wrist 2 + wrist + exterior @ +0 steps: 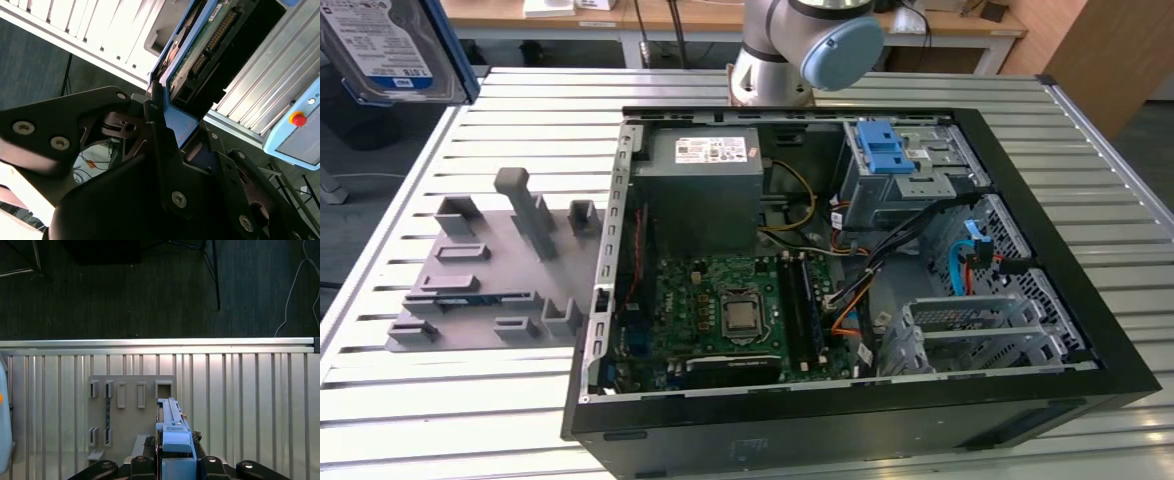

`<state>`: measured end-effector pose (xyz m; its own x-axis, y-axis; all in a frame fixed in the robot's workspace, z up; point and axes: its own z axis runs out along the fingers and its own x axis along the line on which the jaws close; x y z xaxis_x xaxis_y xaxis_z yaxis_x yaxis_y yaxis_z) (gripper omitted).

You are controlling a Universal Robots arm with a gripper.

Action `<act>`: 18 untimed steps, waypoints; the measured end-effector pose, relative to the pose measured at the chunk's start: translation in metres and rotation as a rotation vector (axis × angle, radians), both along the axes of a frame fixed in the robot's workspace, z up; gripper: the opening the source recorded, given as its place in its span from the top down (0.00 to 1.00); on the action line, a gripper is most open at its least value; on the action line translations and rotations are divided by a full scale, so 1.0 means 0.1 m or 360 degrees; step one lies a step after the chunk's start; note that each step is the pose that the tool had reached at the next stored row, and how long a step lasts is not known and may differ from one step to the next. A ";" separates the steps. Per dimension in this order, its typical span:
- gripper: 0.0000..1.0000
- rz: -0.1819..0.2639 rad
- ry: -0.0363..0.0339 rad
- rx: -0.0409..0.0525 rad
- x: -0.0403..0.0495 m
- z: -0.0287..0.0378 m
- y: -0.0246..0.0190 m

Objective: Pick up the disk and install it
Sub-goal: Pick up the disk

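The jaws are closed on the blue bracket of the disk (177,122), which hangs in the air at the exterior view's upper left (387,45), clear of the slatted surface (1081,140) and over the grey holder plate (131,415). Held only by that plastic rim, it could pivot or slip out, and the loose cables (921,225) beside the drive cage (907,165) in the open computer case (1121,330) could snag it. Its white-and-blue label carries print I cannot make out.

Grey arm (767,60), blue cap (843,50), black gripper (175,127)
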<state>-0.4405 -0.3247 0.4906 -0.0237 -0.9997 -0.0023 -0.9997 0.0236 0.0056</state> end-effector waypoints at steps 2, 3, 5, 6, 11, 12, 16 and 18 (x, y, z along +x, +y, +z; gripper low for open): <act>0.64 0.0000 0.0000 0.0000 0.000 0.011 0.000; 0.64 0.0000 0.0000 0.0000 0.000 0.011 0.000; 0.64 0.0000 0.0000 0.0000 0.000 0.011 0.000; 0.64 0.0000 0.0000 0.0000 0.000 0.011 0.000; 0.64 0.0000 0.0000 0.0000 0.020 0.011 -0.064; 0.64 0.0000 0.0000 0.0000 0.025 0.011 -0.087; 0.64 0.0000 0.0000 0.0000 0.097 0.012 -0.155; 0.64 0.0000 0.0000 0.0000 0.159 0.011 -0.177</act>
